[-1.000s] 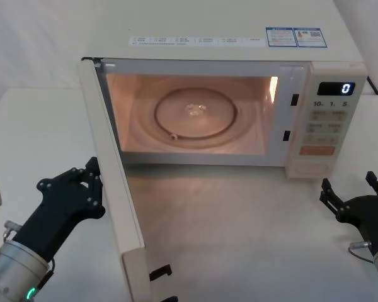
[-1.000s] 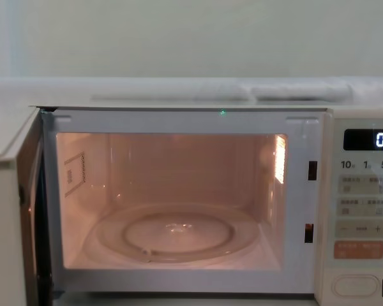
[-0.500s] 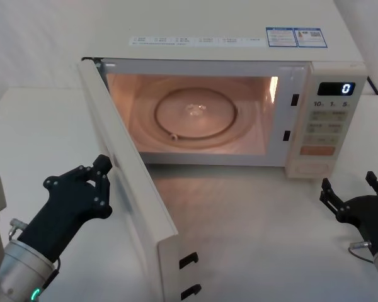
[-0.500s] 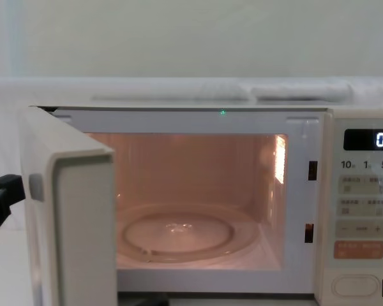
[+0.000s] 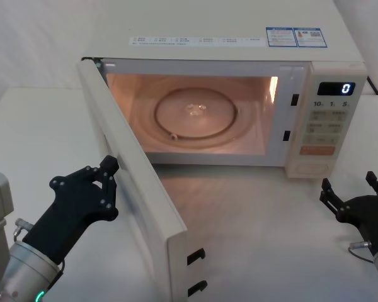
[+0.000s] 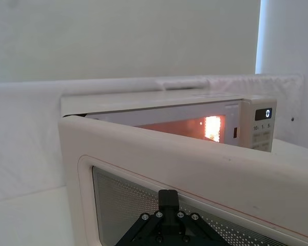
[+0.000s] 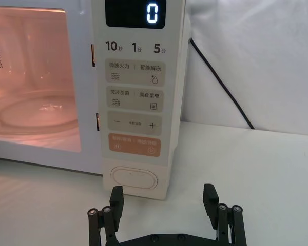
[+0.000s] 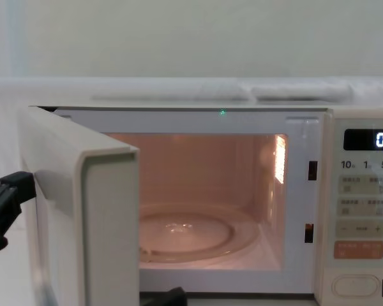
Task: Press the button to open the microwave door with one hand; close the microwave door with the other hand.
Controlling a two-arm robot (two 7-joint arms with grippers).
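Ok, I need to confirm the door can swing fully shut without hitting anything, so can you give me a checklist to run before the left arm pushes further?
1. Left gripper against the outer face of the microwave door: ok, its tip sits at the door by the window.
2. Door position: not ok yet, it stands roughly half open, latch hooks clear of the body.
3. Cavity clear: ok, just the glass turntable inside, light on.
4. Right gripper out of the swing path: ok, it is open, above the table before the control panel.
5. Button free: ok, nothing touches it.
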